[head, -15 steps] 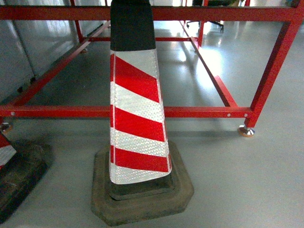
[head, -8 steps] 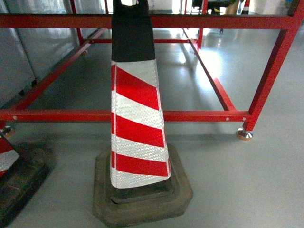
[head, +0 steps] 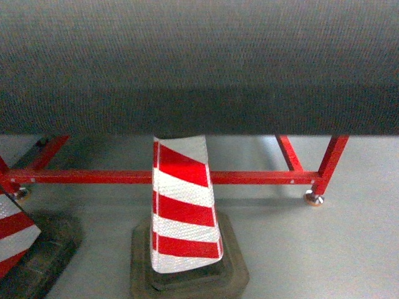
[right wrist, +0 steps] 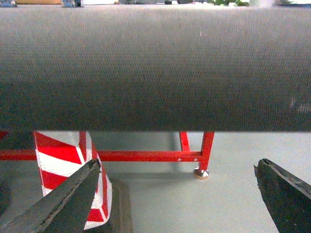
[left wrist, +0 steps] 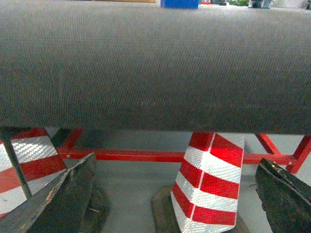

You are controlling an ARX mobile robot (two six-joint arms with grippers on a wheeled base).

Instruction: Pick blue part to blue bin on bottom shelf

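The blue part, the blue bin and the bottom shelf cannot be made out for sure. A small blue shape [left wrist: 180,3] shows at the top edge of the left wrist view, beyond a wide dark grey textured surface [left wrist: 155,68]; it is too cut off to identify. My left gripper [left wrist: 177,160] is open, its dark fingers [left wrist: 63,199] wide apart with nothing between them. My right gripper [right wrist: 177,162] is open too and holds nothing. Both hang in front of and below the grey surface's edge. Neither gripper shows in the head view.
The dark grey surface [head: 199,62] fills the upper half of the head view. Below it a red-and-white striped cone [head: 184,212] stands on a dark base, with a second cone [head: 15,237] at the left. Behind them are a red tube frame [head: 249,177], its foot [head: 313,199] and grey floor.
The head view has shifted: the dark grey surface now covers the upper half, where the open red frame and floor showed before. The cone appears lower and smaller.
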